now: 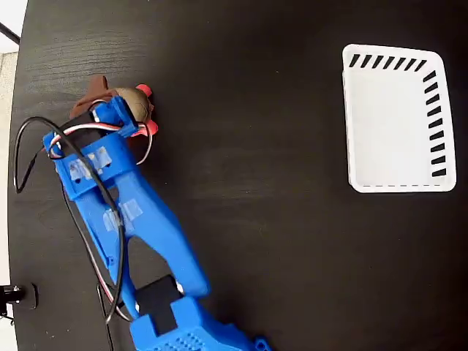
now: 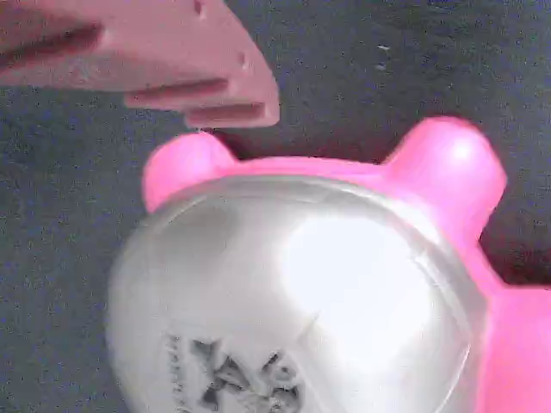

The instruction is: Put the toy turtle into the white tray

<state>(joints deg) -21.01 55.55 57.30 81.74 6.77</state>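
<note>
Table [image 1: 278,219]: black, matte, faint wood grain; it filled nearly the whole fixed view. Left of the table's edge ran a pale strip [image 1: 7,183], possibly floor, too narrow to tell. Light was even, with a soft sheen across the tabletop.

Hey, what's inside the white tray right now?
Nothing visible: the tray floor shows bare white. The turtle sits far left on the table, partly covered by the arm.
</note>
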